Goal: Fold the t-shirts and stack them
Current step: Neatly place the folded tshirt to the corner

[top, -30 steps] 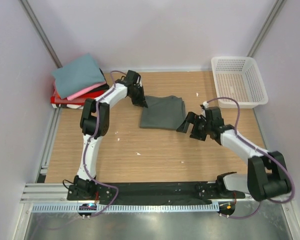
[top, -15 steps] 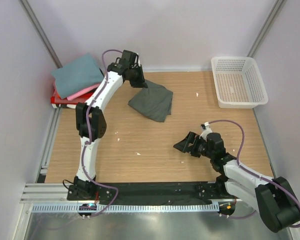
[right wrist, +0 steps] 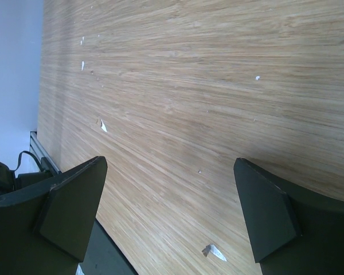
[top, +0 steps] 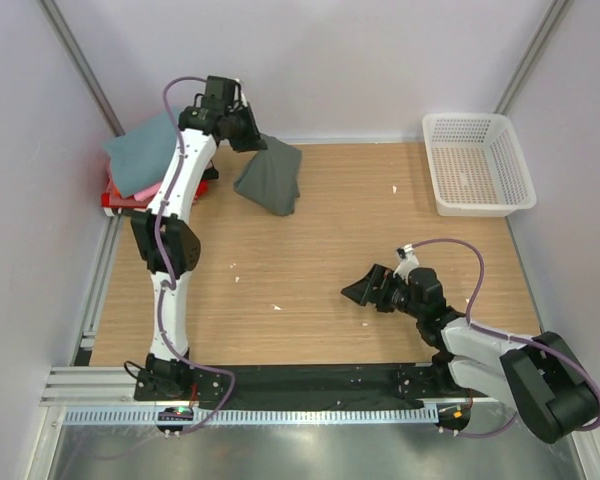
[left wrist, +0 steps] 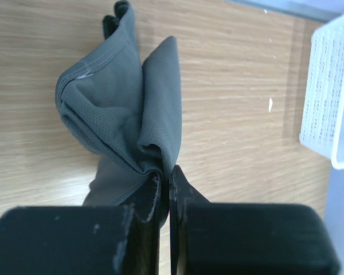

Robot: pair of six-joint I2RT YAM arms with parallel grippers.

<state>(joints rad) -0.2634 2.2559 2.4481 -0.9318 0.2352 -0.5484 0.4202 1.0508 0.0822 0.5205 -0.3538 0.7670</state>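
Left arm stretched long toward the far edge of the table, well left of the basket, wrist bent over. Left gripper jaws pinched tight on a gathered fold of the dark grey-green shirt. The shirt hangs bunched below them. I cannot tell whether its lower end touches the wood.

Folded stack, teal on top with pink and red edges beneath, lies farther left of the basket, just beyond the hanging shirt.

Right arm folded low, on the near side of the basket. Right gripper points left over bare wood, jaws spread wide, holding nothing.
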